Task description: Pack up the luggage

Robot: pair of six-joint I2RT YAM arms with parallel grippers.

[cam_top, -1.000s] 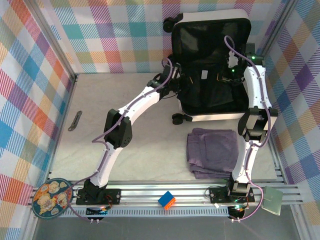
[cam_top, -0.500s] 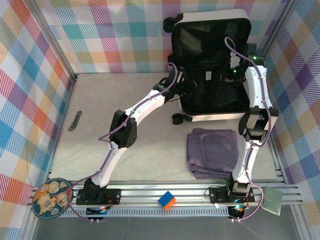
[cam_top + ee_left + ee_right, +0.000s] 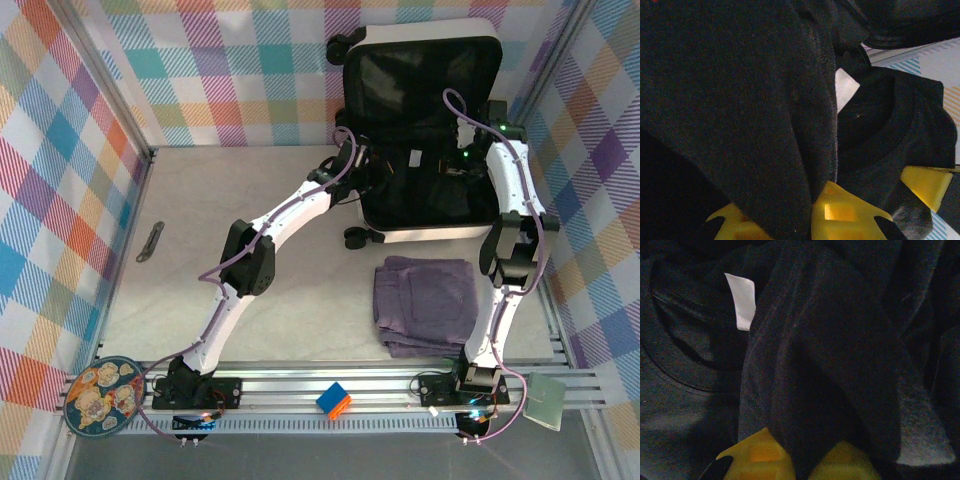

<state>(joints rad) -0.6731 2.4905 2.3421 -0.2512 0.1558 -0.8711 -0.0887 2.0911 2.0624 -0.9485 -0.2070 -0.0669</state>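
Open at the table's far edge toward the right corner, lid propped up: the luggage [image 3: 430, 236]; holds a rumpled black garment [image 3: 420, 190] in its lower shell; pinched on the left by the left gripper [image 3: 370, 165] and on the right by the right gripper [image 3: 450, 165], each clamped on a fold between yellow fingers [image 3: 760, 455]; reached further in than a second ago; probably spreading it flat; leaves the folded purple garment [image 3: 425, 305], nearer the front edge, still unpacked.
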